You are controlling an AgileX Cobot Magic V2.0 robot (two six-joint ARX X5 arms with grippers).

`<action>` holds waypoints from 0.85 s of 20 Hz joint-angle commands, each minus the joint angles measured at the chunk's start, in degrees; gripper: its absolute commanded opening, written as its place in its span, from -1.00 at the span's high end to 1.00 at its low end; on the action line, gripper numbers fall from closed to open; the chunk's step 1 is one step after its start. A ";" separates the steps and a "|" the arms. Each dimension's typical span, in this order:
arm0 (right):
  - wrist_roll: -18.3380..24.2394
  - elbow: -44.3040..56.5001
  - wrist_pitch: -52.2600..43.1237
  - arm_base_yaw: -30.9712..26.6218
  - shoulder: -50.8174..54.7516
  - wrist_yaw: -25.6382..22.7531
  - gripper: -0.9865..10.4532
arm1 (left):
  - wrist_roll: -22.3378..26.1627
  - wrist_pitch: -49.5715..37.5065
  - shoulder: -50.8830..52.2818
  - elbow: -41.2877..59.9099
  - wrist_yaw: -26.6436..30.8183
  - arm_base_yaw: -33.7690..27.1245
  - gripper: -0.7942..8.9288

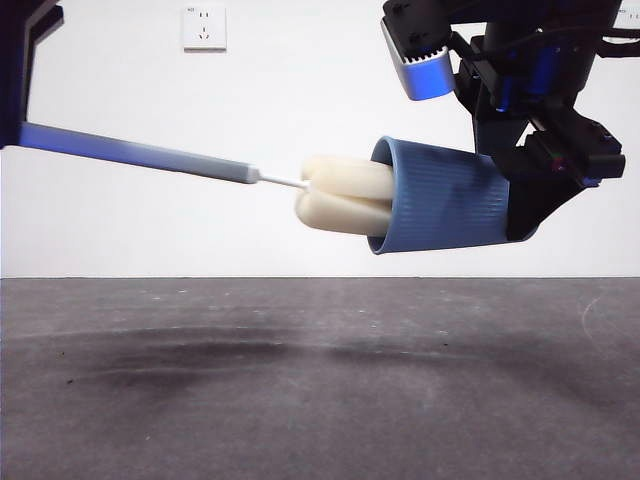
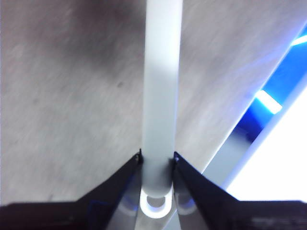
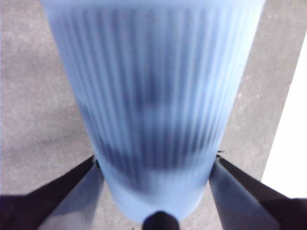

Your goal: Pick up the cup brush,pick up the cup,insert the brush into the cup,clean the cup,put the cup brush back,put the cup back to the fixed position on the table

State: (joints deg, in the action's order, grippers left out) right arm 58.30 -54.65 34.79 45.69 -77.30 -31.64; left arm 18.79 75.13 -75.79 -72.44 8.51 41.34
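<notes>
On my left side, the left gripper [image 2: 157, 160] has its jaws narrowed tight on the grey handle of the cup brush [image 1: 190, 158], and the handle runs out slightly downhill across the front view. I've got both items well clear of the table [image 1: 300, 380], with open air beneath them and bare dark surface all the way to the near edge. Mid-frame, the cream sponge head sits partly inside the mouth of the cup [image 1: 445, 196], its outer half showing outside the rim. Over on my right, the right gripper [image 3: 156, 165] clamps the blue cup near its base, lying roughly sideways with the mouth facing the brush. Above the far edge I see white wall and a wall socket [image 1: 204, 27].
</notes>
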 commanded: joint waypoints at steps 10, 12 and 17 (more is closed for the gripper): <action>-1.95 -0.17 -1.05 2.43 -0.28 3.15 0.86 | -0.79 -15.82 -8.33 -0.04 -1.55 4.46 0.86; -2.29 -0.17 -1.07 2.75 -0.28 3.15 0.86 | -1.20 -15.78 -8.31 -0.04 -1.27 4.48 0.86; -3.76 -0.17 0.22 2.78 -0.28 2.49 0.86 | -2.12 -8.00 -7.43 -0.04 3.52 1.64 0.85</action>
State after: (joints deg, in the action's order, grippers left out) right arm 55.66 -54.65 34.68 48.36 -77.30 -29.34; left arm 19.03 67.53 -83.64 -72.42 10.81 43.59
